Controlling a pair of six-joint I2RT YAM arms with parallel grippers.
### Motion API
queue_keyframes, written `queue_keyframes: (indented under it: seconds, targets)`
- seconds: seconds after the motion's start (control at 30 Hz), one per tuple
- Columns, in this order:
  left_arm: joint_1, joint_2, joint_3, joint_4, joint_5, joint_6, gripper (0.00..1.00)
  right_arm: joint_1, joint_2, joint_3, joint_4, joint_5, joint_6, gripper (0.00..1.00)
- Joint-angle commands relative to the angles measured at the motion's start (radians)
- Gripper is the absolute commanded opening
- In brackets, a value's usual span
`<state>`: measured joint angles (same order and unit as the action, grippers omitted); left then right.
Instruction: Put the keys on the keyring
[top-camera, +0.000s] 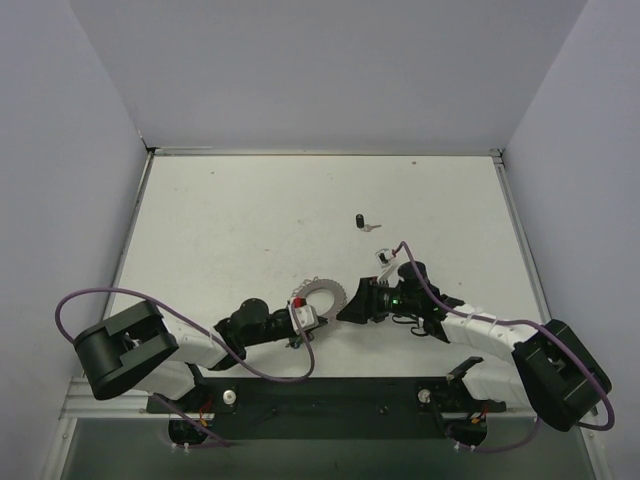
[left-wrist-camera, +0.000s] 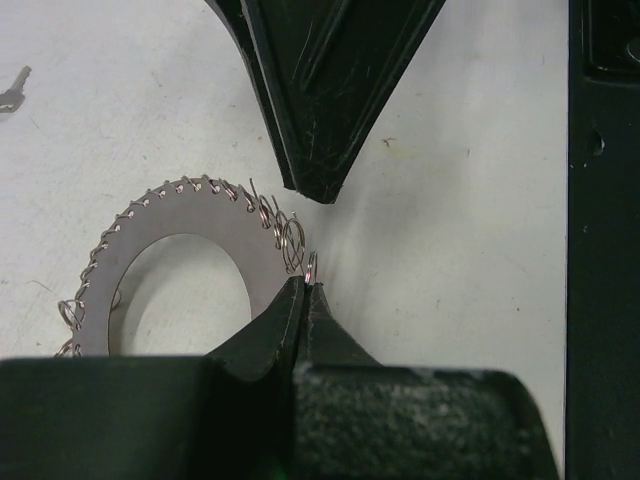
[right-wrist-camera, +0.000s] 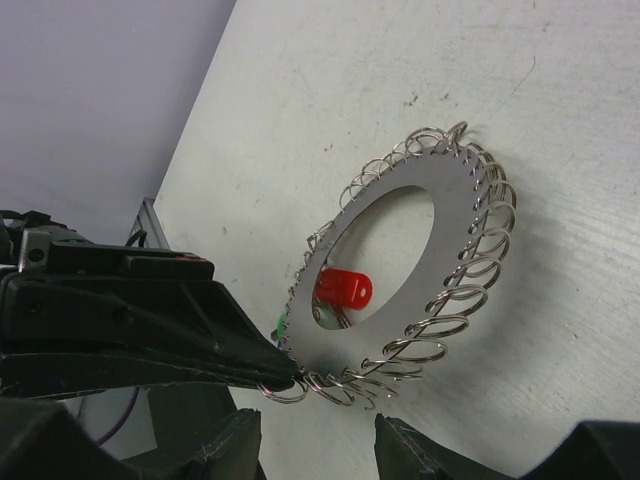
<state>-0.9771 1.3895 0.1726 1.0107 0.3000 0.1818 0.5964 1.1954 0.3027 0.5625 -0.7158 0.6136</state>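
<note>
Left gripper (left-wrist-camera: 305, 297) is clamped tight on one wire loop at the rim of the keyring (left-wrist-camera: 180, 215), holding the ring tilted up off the table (top-camera: 250, 220). Right gripper (right-wrist-camera: 315, 442) is parted with nothing between its fingers, tips just beside the coil on the ring's near edge. Black key (top-camera: 362, 221) lies alone farther out on the table, well apart from both arms. Red key head (right-wrist-camera: 345, 290) shows through the ring's hole, with a sliver of green (right-wrist-camera: 282, 325) beside it. I think both hang on the far side near my left fingers, but I cannot tell whether they are threaded on.

Risks: my hold is on a single thin loop, so a push from the right tips could twist the ring out or bend the coil. Closing the right fingers here may snag several loops at once.

Containers: none in view; the keys go on the ring only.
</note>
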Motion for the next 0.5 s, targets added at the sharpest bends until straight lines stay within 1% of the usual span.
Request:
queue_keyframes:
  seconds: [0.0, 0.13, 0.23, 0.37, 0.4, 0.47]
  targets:
    - [0.029, -0.027, -0.021, 0.135, 0.027, -0.073, 0.0, 0.003, 0.001, -0.025, 0.152, -0.027, 0.052, 0.49]
    - [0.052, -0.049, -0.044, 0.201, 0.037, -0.12, 0.0, 0.003, -0.026, -0.043, 0.235, -0.01, 0.083, 0.53]
    - [0.078, -0.07, -0.059, 0.253, 0.041, -0.165, 0.0, 0.002, -0.057, -0.043, 0.266, 0.001, 0.098, 0.56]
    - [0.113, -0.096, -0.08, 0.321, 0.037, -0.26, 0.0, 0.002, -0.095, -0.028, 0.272, 0.009, 0.103, 0.58]
    - [0.121, -0.099, -0.084, 0.353, 0.037, -0.275, 0.0, 0.002, -0.102, -0.024, 0.272, 0.01, 0.101, 0.59]
    - [0.13, -0.098, -0.081, 0.367, 0.037, -0.294, 0.0, 0.002, -0.111, -0.011, 0.263, 0.013, 0.1, 0.59]
